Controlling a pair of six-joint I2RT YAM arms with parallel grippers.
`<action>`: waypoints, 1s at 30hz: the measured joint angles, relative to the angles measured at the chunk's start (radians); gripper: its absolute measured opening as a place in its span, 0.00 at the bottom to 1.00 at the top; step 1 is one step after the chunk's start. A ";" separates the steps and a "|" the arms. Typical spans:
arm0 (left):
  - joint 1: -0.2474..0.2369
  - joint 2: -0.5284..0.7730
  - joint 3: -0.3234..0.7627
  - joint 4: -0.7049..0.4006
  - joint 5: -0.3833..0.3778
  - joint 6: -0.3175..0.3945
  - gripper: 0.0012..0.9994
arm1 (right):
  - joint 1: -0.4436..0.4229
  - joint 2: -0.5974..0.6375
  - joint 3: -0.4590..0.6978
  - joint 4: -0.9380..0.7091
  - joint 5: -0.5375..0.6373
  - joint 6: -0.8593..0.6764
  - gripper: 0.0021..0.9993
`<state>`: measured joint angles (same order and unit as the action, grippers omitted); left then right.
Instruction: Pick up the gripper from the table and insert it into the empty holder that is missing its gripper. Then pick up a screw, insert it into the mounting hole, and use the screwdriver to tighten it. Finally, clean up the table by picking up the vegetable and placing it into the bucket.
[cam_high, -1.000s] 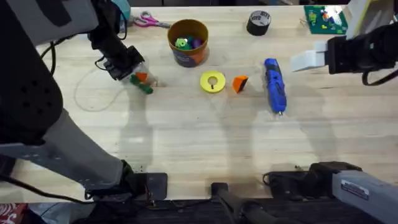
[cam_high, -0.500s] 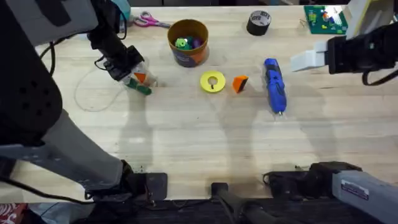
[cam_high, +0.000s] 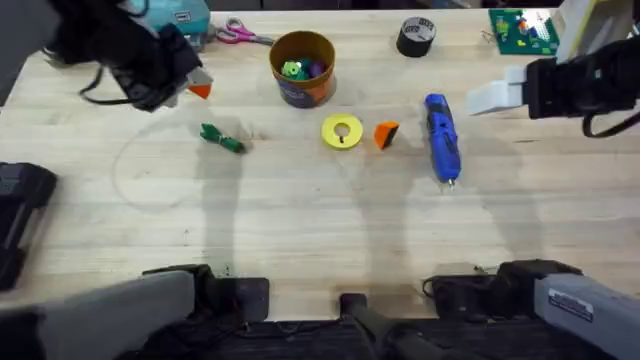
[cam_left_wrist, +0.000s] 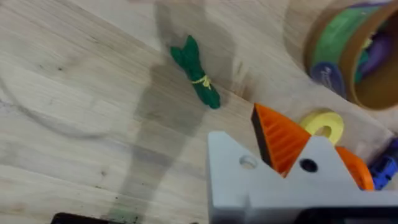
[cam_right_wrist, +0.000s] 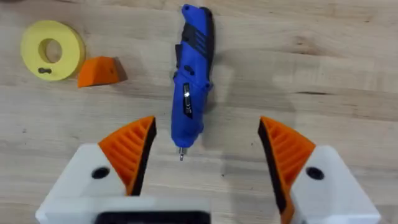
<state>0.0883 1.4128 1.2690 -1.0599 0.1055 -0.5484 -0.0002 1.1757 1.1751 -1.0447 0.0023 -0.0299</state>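
Observation:
The orange wedge gripper (cam_high: 386, 134) lies on the table between a yellow disc (cam_high: 342, 131) and the blue screwdriver (cam_high: 441, 137); the wedge (cam_left_wrist: 354, 168) also shows behind my left fingers. The green vegetable (cam_high: 222, 138) (cam_left_wrist: 196, 71) lies loose on the wood. The orange bucket (cam_high: 302, 67) (cam_left_wrist: 364, 59) stands behind it with toys inside. My left gripper (cam_high: 195, 88) (cam_left_wrist: 252, 134) hovers up and left of the vegetable, shut and holding nothing; one finger is the bare white holder (cam_left_wrist: 227, 168), the other carries an orange pad. My right gripper (cam_high: 490, 98) (cam_right_wrist: 205, 146) hangs open above the screwdriver (cam_right_wrist: 191, 74).
A black tape roll (cam_high: 416, 36), pink scissors (cam_high: 236, 33) and a green board (cam_high: 522, 30) lie along the far edge. The near half of the table is bare wood except for a black thing at the left edge.
My left arm has pulled back up and to the left, away from the vegetable, which stays on the table. The right arm has not moved.

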 joint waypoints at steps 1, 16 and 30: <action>0.000 -0.029 0.000 -0.011 0.000 0.007 0.01 | 0.000 0.000 0.000 0.000 0.000 0.000 1.00; 0.000 -0.279 0.000 -0.081 -0.001 0.176 0.01 | 0.000 0.000 0.000 0.000 0.000 0.000 1.00; 0.000 -0.279 0.000 -0.081 -0.001 0.205 0.88 | 0.000 0.000 0.000 -0.006 0.000 0.000 1.00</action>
<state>0.0883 1.1335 1.2694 -1.1408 0.1043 -0.3439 -0.0002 1.1756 1.1751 -1.0508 0.0024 -0.0299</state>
